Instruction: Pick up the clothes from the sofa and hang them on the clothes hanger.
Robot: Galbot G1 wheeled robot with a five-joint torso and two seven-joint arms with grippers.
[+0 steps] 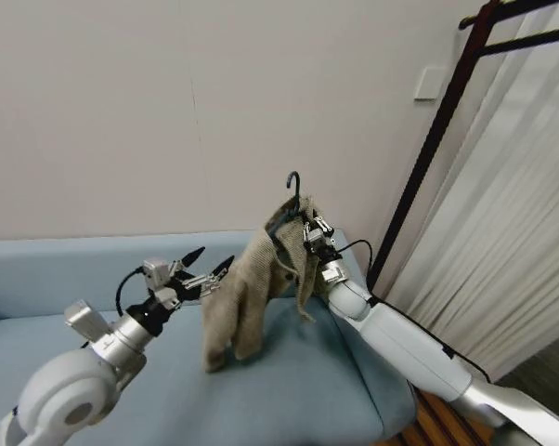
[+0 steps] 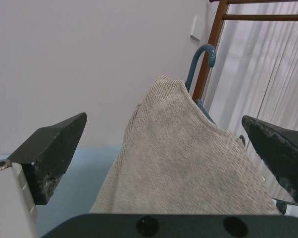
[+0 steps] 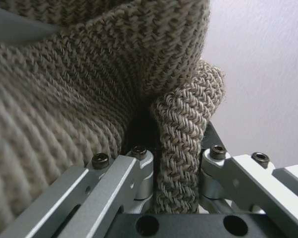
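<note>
While the left gripper [image 1: 216,255] hovers above the blue sofa [image 1: 289,390] with its 2 dark fingers [image 2: 55,148] spread wide and pinching nothing, the sweater [image 1: 247,297] hangs just beside it toward the right. In the left wrist view the knit sits between and beyond those open tips. The sweater is a beige, chunky knit draped on a hanger [image 1: 294,186], whose hook stands up above the collar. Its body trails down toward the seat, and whether the hem touches the cushion I cannot tell.

Further right, the right gripper [image 1: 309,230] holds the load up at the collar end. In its wrist view a thick roll of knit runs between the 2 finger linkages, so the fingers appear pressed together on fabric. The tips themselves are buried in wool.

Judging by the slack folds, the sweater is soft, limp and fairly light, but bulky. It will sag, swing and stretch, and it could slide off a hanger shoulder if tilted. The firm place to take hold is the stiff hanger neck under the hook, not loose cloth, which only pulls out of shape.

At the right stands the dark rack [image 1: 426,153], well apart from the hook, with a pale curtain [image 1: 512,232] behind it.
</note>
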